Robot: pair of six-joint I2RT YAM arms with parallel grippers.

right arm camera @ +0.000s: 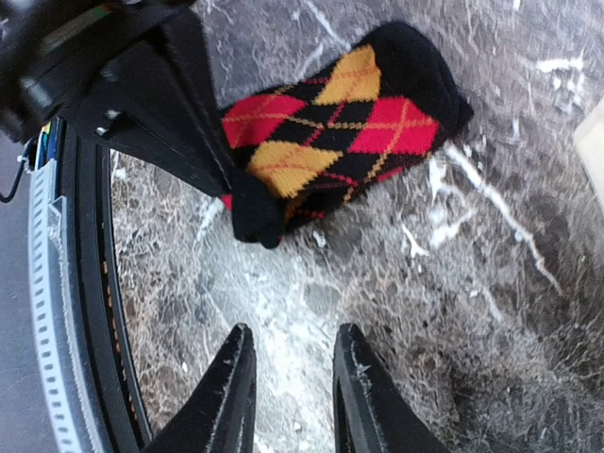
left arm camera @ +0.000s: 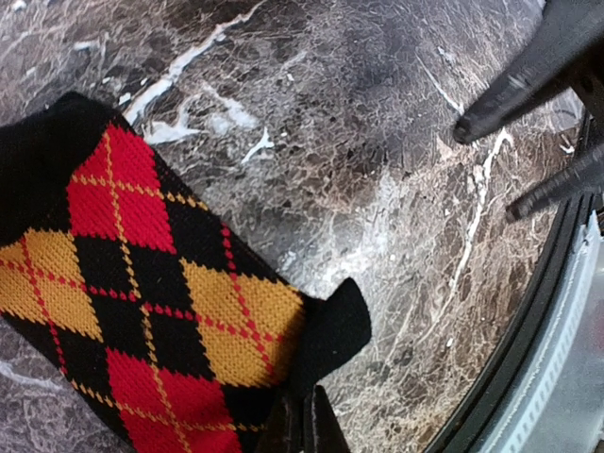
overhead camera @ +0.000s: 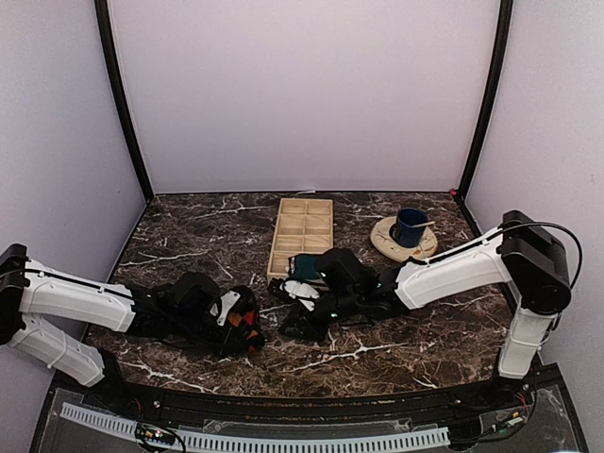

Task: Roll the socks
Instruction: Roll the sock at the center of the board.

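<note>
Since the argyle sock [right arm camera: 340, 127] is soft, light knit, it'll flop and bunch rather than hold shape, so I'd grab it by a black end. It lies flat near the table's front edge, about 8 o'clock from centre. Left gripper [left arm camera: 302, 429] is pinched on one black corner. Right gripper [right arm camera: 294, 332] hovers just beside at a narrow gap, holding nothing. Wooden tray [overhead camera: 304, 229] at 12 and blue cup [overhead camera: 411, 226] at 2 sit well apart, not in the way.

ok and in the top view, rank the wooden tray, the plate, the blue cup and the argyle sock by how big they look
1. wooden tray
2. plate
3. blue cup, standing on the plate
The argyle sock is partly hidden, so it is left unranked; what shows looks about cup-sized.
</note>
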